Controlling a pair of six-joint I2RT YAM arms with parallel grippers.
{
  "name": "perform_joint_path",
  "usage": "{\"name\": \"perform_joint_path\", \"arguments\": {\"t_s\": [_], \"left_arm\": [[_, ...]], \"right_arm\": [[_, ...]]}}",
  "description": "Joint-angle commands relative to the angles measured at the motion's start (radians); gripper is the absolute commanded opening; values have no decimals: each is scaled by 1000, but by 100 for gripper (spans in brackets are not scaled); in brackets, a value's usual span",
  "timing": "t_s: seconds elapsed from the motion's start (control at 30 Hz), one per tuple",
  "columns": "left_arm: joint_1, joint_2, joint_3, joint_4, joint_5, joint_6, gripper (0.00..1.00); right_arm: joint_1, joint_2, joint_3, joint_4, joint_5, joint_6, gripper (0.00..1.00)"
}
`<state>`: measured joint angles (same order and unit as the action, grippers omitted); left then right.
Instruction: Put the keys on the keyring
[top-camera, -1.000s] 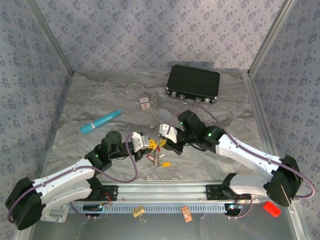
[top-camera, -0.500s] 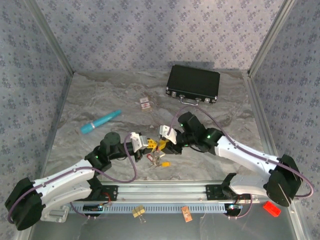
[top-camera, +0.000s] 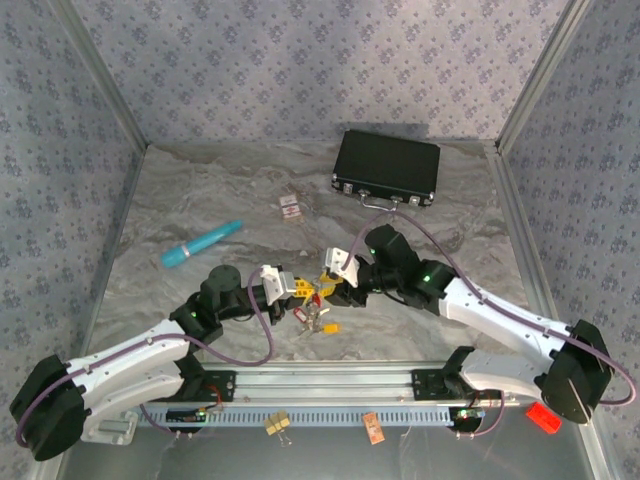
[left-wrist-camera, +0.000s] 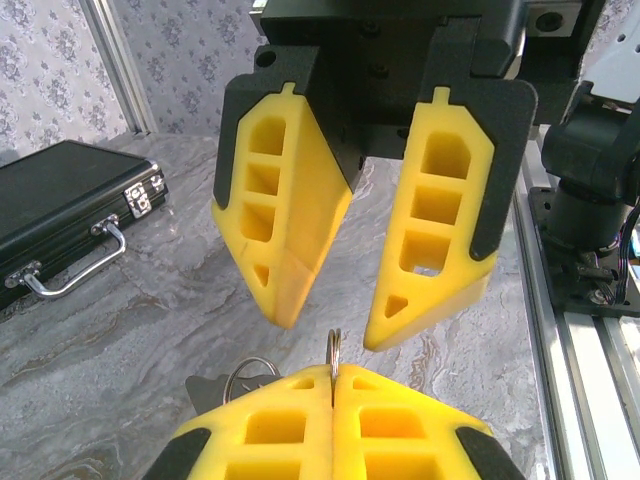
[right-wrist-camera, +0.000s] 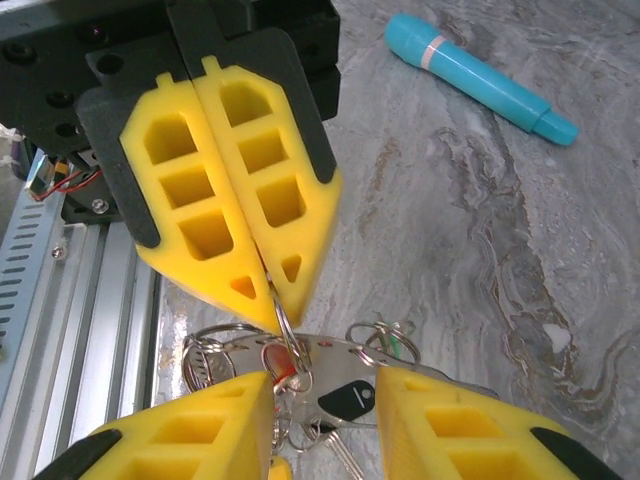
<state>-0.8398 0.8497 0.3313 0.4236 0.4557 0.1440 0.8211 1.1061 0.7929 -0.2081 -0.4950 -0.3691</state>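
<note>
My left gripper (top-camera: 297, 287) is shut on the keyring (left-wrist-camera: 334, 350), a thin silver ring standing on edge between its yellow fingertips. The same keyring (right-wrist-camera: 281, 312) hangs from those fingertips in the right wrist view. From it hangs a bunch of keys (top-camera: 314, 311) on small rings: a black-headed key (right-wrist-camera: 350, 398), a red one (right-wrist-camera: 279, 360) and a green one (right-wrist-camera: 402, 345). A yellow tag (top-camera: 331, 327) hangs with the bunch. My right gripper (right-wrist-camera: 322, 395) faces the left one, open, its fingers astride the bunch without touching it.
A black case (top-camera: 387, 167) with a metal handle stands at the back right. A turquoise cylinder (top-camera: 201, 243) lies at the left, and a small red-and-white card (top-camera: 291, 207) behind the grippers. The aluminium rail (top-camera: 320, 385) runs along the near edge.
My right gripper has gone from shut to open. The left gripper keeps its hold on the ring.
</note>
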Motion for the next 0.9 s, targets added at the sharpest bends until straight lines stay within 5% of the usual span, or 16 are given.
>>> {"name": "perform_joint_path", "arguments": {"t_s": [0.0, 0.43, 0.73, 0.87], "left_arm": [[-5, -11, 5, 80, 20, -14, 0], [-5, 1, 7, 95, 34, -20, 0], [-4, 2, 7, 93, 40, -20, 0], [-5, 2, 8, 95, 40, -20, 0]], "right_arm": [[-14, -41, -25, 15, 24, 5, 34], [1, 1, -2, 63, -84, 31, 30], [3, 21, -9, 104, -101, 59, 16], [4, 27, 1, 104, -105, 57, 2]]}}
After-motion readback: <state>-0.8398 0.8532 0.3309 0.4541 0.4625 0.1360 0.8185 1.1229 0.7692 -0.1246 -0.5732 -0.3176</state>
